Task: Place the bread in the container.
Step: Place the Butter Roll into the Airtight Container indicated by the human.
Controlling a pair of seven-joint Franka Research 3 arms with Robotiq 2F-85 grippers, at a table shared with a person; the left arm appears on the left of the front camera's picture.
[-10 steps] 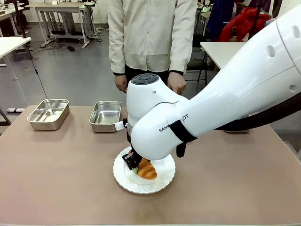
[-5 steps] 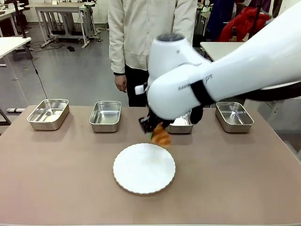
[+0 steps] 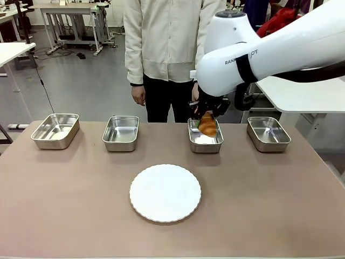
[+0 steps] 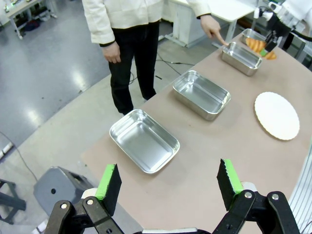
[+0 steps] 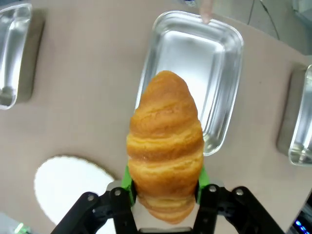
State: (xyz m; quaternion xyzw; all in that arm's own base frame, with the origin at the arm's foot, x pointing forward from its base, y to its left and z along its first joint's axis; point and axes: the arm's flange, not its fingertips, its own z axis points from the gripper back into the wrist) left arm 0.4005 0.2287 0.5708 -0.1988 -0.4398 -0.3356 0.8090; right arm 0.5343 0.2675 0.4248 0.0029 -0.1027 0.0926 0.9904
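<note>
My right gripper (image 3: 207, 120) is shut on the golden-brown croissant (image 3: 207, 125) and holds it in the air just over the third steel tray from the left, the container (image 3: 205, 141). In the right wrist view the croissant (image 5: 165, 144) stands between the green pads (image 5: 127, 181), with the container (image 5: 195, 58) below and beyond it. A person's fingertip (image 5: 205, 11) touches the container's far rim. My left gripper (image 4: 168, 178) hangs open high above the table's left end, holding nothing. From there the croissant (image 4: 256, 45) appears far off over the container (image 4: 240, 58).
A round white scalloped plate (image 3: 165, 192) lies bare at the table's middle front. Three more steel trays stand in the back row: far left (image 3: 55, 130), second (image 3: 121, 132) and far right (image 3: 268, 133). A person (image 3: 170, 43) stands at the far edge.
My right gripper lifted the croissant off the white plate and carried it back and to the right, to a spot over the third tray. The plate is now bare.
</note>
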